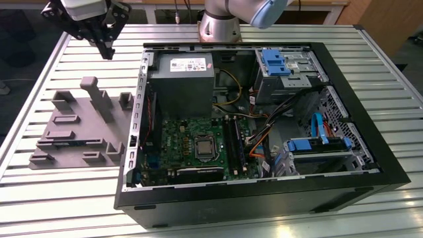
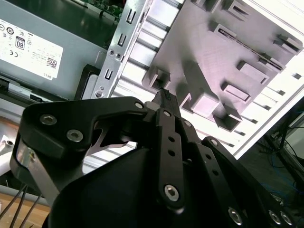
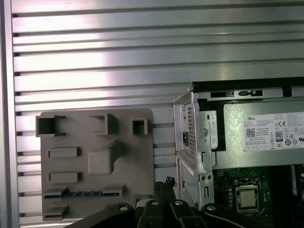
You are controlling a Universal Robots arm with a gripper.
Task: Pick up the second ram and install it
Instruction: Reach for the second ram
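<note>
The gripper (image 1: 106, 49) hangs fingers-together over the counter (image 1: 59, 198), off the open computer case's (image 1: 264, 203) far corner. Beside the case, on the exterior view's left, sits a grey fixture block (image 1: 82, 126) — the second ram (image 1: 66, 144) lies in it.

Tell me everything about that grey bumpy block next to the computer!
The grey block looks like dull plastic. It is a flat slab lying on the slatted metal table, just off the open computer case, on the exterior view's left. Upright posts and small raised rectangular holders stick up from it, the tallest post near its middle. The second ram, a thin dark stick with bluish glints, sits on edge between holders along one border. The gripper hangs in the air, apart from it.
</note>
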